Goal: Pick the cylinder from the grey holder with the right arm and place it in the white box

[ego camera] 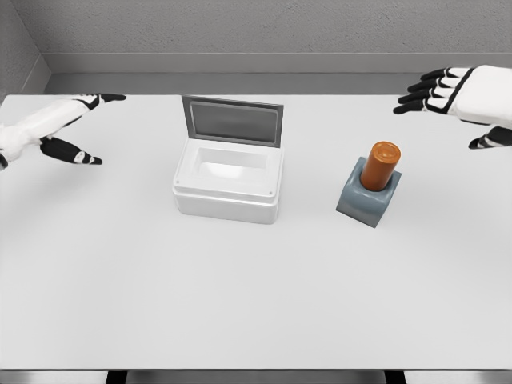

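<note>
Presently my right hand [448, 92] is hovering spread, far right; the smooth, rigid orange cylinder [382, 165] in the grey holder [368, 200] is inviting a firm grip around its exposed upper side.

White table [240, 304] fills view; grey textured wall [256, 24] behind, pale baseboard strip [240, 62].
</note>
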{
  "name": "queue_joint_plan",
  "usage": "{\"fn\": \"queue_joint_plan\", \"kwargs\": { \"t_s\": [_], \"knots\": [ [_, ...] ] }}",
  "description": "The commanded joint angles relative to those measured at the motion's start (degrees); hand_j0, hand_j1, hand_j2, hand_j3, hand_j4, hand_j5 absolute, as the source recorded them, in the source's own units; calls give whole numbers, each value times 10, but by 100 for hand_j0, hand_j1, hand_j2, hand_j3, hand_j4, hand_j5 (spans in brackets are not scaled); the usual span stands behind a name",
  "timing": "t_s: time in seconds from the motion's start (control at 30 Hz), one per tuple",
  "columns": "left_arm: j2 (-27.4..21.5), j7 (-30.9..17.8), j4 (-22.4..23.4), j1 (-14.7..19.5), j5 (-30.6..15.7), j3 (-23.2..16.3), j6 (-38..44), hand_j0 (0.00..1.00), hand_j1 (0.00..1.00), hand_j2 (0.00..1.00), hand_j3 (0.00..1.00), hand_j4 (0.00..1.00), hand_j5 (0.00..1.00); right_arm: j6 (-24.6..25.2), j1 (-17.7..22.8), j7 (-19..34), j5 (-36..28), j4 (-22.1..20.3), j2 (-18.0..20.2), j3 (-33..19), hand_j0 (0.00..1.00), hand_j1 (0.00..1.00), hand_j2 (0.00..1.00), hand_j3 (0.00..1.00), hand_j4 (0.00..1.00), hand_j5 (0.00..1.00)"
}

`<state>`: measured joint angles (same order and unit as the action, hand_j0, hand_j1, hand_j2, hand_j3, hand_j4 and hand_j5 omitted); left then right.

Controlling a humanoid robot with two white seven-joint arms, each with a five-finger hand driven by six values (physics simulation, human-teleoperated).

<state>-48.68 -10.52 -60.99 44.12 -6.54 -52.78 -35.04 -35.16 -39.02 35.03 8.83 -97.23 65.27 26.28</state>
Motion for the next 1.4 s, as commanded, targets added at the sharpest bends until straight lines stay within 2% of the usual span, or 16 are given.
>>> {"fn": "queue_joint_plan", "kwargs": {
  "t_s": [0.0, 0.03, 0.1, 0.17, 0.2, 0.27, 0.33, 0.57, 0.67, 0.77, 0.87, 0.9, 0.93, 1.03, 1.3, 1.37],
  "knots": [
    [31, -61, 4, 0, -87, -12, 0, 100, 100, 100, 100, 100, 100, 2, 0, 0, -3, -3, -1, 4, 100, 100, 100, 100, 100, 100],
    [31, -107, 8, 0, -149, -12, 0, 100, 100, 100, 100, 100, 100, 2, 3, 0, -3, -8, 0, 4, 100, 100, 100, 100, 100, 100],
    [31, -119, 17, 6, -194, -8, 0, 100, 100, 100, 100, 100, 100, 2, 9, 0, -3, -9, 0, 4, 100, 100, 100, 100, 100, 100],
    [63, -120, 78, 21, -193, -4, 0, 100, 100, 100, 100, 100, 100, 2, 21, 0, -3, -11, 1, 5, 100, 100, 100, 100, 100, 100],
    [82, -120, 133, 28, -191, -1, 0, 100, 100, 100, 100, 100, 100, 2, 22, 0, -2, -13, 1, 12, 100, 100, 100, 100, 100, 100],
    [79, -119, 152, 25, -186, 28, 0, 100, 100, 100, 100, 100, 100, 2, 20, 0, -2, -14, -2, 25, 100, 100, 100, 100, 100, 100],
    [85, -119, 168, 18, -182, 33, 0, 100, 100, 100, 100, 100, 100, 2, 17, 0, -2, -14, -13, 26, 100, 100, 100, 100, 100, 100],
    [75, -121, 167, 14, -178, 34, 0, 100, 100, 100, 100, 100, 100, 2, -3, 0, 22, -12, -50, 56, 100, 100, 100, 100, 100, 100],
    [75, -152, 164, 17, -179, 34, 0, 100, 100, 100, 100, 100, 100, 2, -6, 0, 37, -9, -49, 67, 100, 100, 100, 100, 100, 100],
    [75, -153, 164, 16, -179, 33, 0, 100, 100, 100, 100, 100, 100, 2, -7, 0, 40, -3, -56, 72, 100, 100, 100, 100, 100, 100],
    [79, -153, 166, 14, -177, 31, 0, 100, 100, 100, 100, 100, 100, 2, -8, 0, 58, 5, -72, 72, 100, 100, 100, 100, 100, 100],
    [81, -153, 166, 15, -153, 31, 0, 100, 100, 100, 100, 100, 100, 2, -7, 0, 59, 13, -80, 72, 100, 100, 100, 100, 100, 100],
    [85, -153, 165, 15, -148, 31, 0, 100, 100, 100, 100, 100, 100, 2, -7, 0, 59, 24, -84, 72, 100, 100, 100, 100, 100, 100],
    [86, -153, 166, 14, -147, 31, 0, 100, 100, 100, 100, 100, 100, 2, -8, 0, 77, 44, -101, 74, 100, 100, 100, 100, 100, 100],
    [90, -153, 164, 12, -146, 30, 0, 100, 100, 100, 100, 100, 100, 2, -14, 0, 78, 48, -110, 85, 100, 100, 100, 100, 100, 100],
    [90, -153, 164, 12, -146, 29, 0, 100, 100, 100, 100, 100, 100, 2, -18, 0, 89, 62, -117, 85, 100, 100, 100, 100, 100, 100]
  ]
}}
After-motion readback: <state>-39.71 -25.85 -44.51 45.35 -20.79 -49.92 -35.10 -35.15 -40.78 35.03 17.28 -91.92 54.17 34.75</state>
